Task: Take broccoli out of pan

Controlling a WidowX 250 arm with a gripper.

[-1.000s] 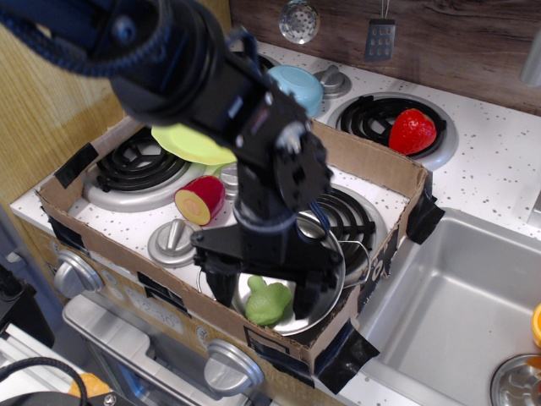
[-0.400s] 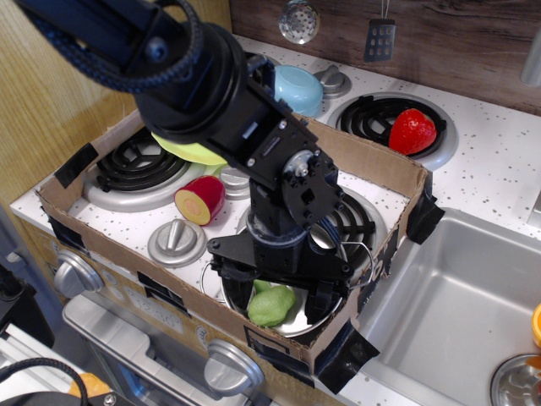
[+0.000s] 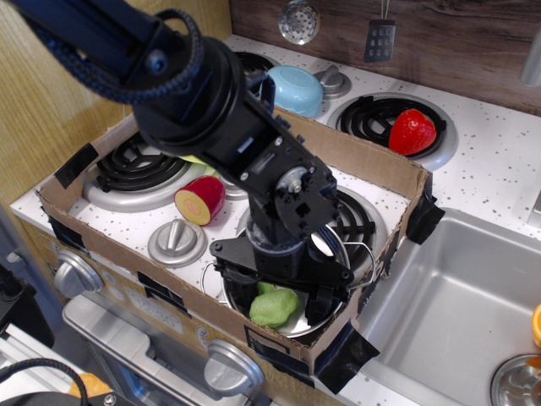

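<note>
Lowered further since a second ago, the gripper [image 3: 276, 296] now straddles the broccoli [image 3: 274, 307], one finger [image 3: 236, 292] on either side, spread around it; whether they press it is unclear. It lies in the pan [image 3: 300, 326], at the front corner of the cardboard box [image 3: 380, 173], near a red-and-yellow toy fruit [image 3: 200, 200].

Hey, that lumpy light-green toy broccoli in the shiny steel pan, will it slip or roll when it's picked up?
The lumpy light-green toy broccoli looks like rigid plastic, so probably light. Its rounded shape may roll on the shiny steel pan. The black pincer straddles it; bumps may aid grip.
</note>
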